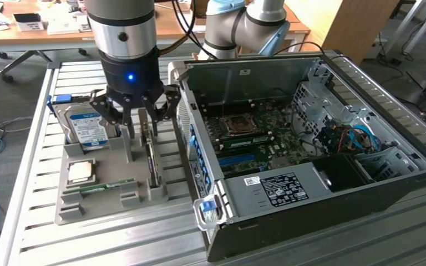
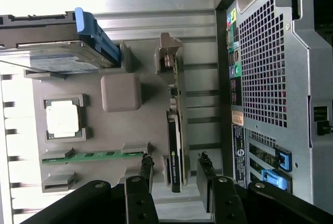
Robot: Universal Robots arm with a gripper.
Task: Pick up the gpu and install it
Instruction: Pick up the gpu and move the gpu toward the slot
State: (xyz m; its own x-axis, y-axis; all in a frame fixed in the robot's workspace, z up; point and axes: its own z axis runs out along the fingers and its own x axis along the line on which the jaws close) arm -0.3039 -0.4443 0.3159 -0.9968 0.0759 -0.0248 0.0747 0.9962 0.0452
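Note:
The gpu (image 1: 152, 162) stands on its long edge in a slot of the grey parts holder (image 1: 113, 209), next to the open computer case (image 1: 309, 160). My gripper (image 1: 145, 123) hangs straight over it, open, one finger on each side of the card's upper edge. In the wrist view the gpu (image 2: 175, 130) is a thin dark strip with its metal bracket at the far end. The gripper (image 2: 176, 171) straddles its near end there, with a gap between each black fingertip (image 2: 147, 168) and the card. Nothing is held.
The holder also carries a blue-labelled hard drive (image 1: 86, 128), a CPU (image 1: 80, 172) and a green RAM stick (image 1: 104, 187). The case lies on its side with the motherboard (image 1: 250, 138) exposed. All of it rests on a slatted metal table (image 1: 72, 244).

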